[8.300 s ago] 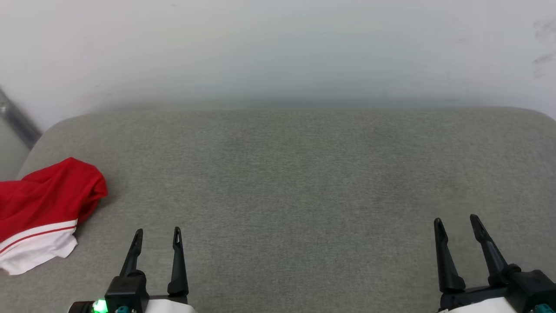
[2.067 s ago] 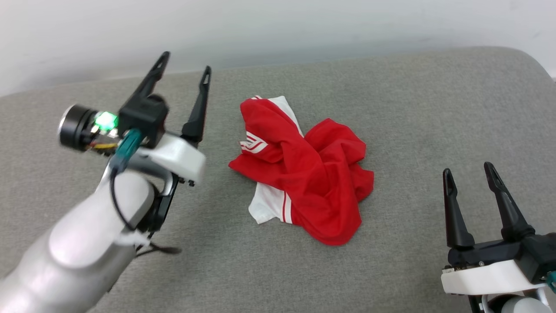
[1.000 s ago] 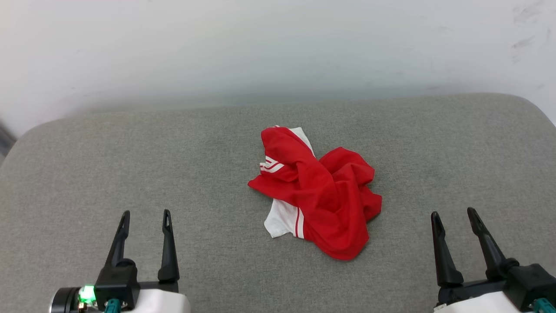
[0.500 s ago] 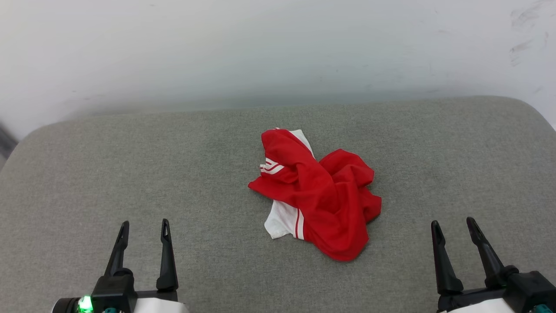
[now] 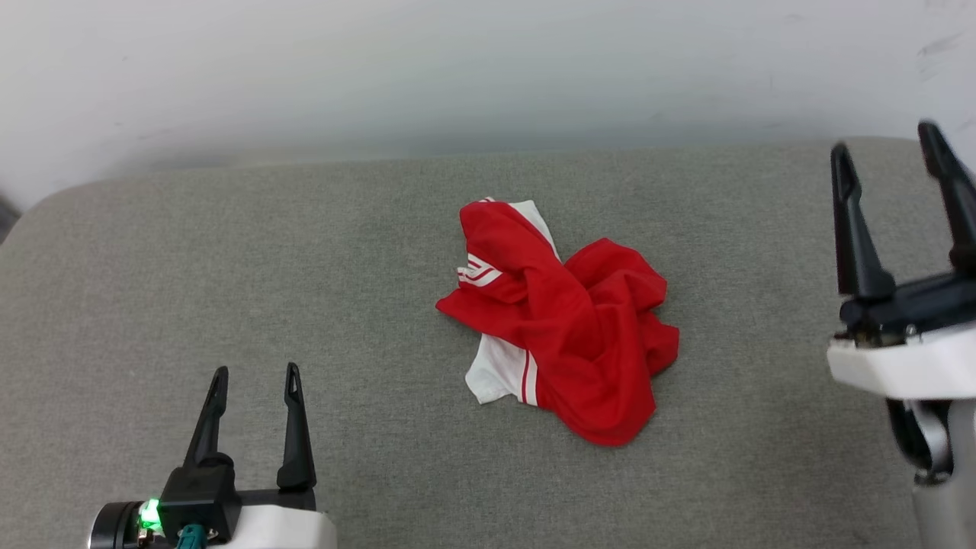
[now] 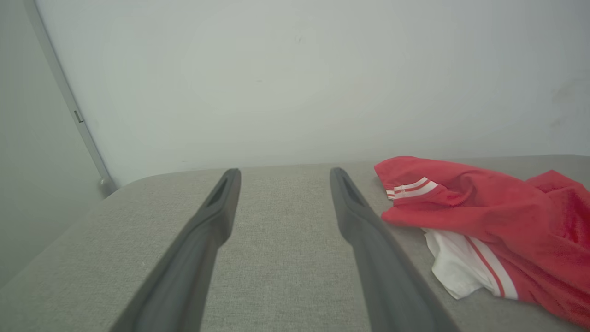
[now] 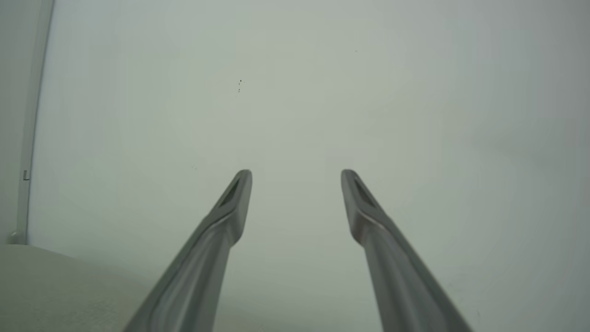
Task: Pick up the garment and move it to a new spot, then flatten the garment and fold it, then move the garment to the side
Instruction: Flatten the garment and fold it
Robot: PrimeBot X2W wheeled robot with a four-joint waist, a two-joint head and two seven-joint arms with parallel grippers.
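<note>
Bare indoor room, kind unclear: grey fabric cushion [image 5: 229, 252] against white wall [image 5: 457, 69].

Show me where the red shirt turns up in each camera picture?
Head view: red shirt crumpled at centre of the grey cushion.
Left wrist view: at right edge, right of the left hand.
Right wrist view: faces the wall, cushion corner lower left.
Shared landmark: the grey cushion.

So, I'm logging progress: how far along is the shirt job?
Done: the crumpled red soft-fabric jersey shirt lies midway on the grey fabric cushion, moved off its left edge. In hand: nothing gripped; the left gripper and right gripper are open, apart from it. Left: flattening, folding, moving it aside.
</note>
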